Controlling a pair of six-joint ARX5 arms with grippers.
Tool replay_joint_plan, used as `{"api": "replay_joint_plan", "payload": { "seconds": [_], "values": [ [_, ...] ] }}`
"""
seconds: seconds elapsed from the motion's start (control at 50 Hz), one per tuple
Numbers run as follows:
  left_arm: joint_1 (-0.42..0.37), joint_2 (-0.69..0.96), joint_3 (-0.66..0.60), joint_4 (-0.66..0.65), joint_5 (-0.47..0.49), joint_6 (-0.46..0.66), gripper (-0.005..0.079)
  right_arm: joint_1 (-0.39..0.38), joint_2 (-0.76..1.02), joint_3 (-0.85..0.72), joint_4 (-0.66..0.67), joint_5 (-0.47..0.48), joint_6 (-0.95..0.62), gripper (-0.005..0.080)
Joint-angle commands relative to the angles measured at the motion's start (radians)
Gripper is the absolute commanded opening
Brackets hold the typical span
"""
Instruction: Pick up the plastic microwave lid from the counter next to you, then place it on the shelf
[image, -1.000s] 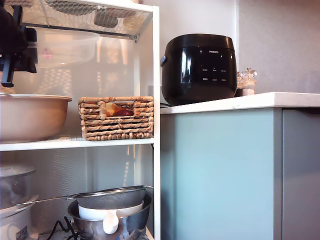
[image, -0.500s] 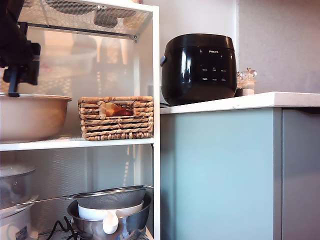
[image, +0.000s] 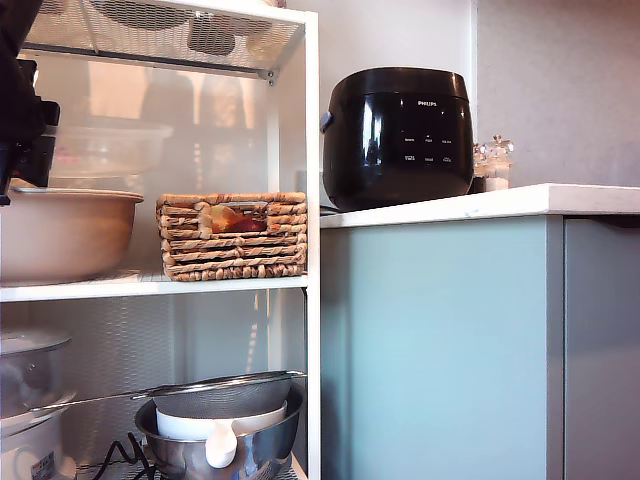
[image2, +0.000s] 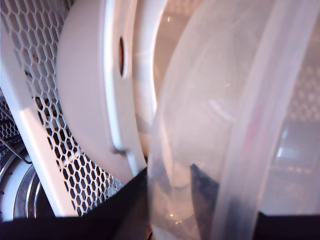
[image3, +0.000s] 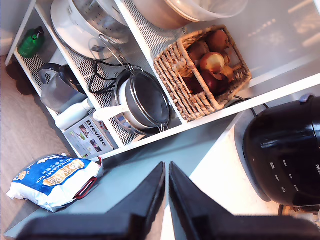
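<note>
Lid (image2: 220, 125) rim sits pinched between my first gripper's (image2: 170, 185) dark fingers, filling the first wrist view, right against the perforated back and a white bowl. In the exterior view the plastic microwave lid (image: 105, 150) hangs dome-down, roughly level, inside the shelf (image: 312, 150) middle tier near the exterior view's left edge, just above the beige bowl (image: 65, 232), wicker basket (image: 233, 236) beside it. Lowering looks like the coming move; it would land on that bowl's rim, not the board. My second gripper (image3: 166, 185) is closed, empty, over the counter (image3: 220, 170) near the black cooker (image3: 287, 150).
</note>
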Motion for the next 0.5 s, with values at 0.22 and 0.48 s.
{"api": "replay_joint_plan", "payload": {
  "seconds": [0.22, 0.48],
  "values": [
    [0.019, 0.002, 0.025, 0.149, 0.039, 0.055, 0.0411, 0.002, 0.004, 0.003, 0.005, -0.03, 0.025, -0.0013],
    [0.025, 0.002, 0.029, 0.17, 0.038, 0.09, 0.0434, 0.002, 0.004, 0.003, 0.004, -0.024, 0.031, -0.0013]
  ]
}}
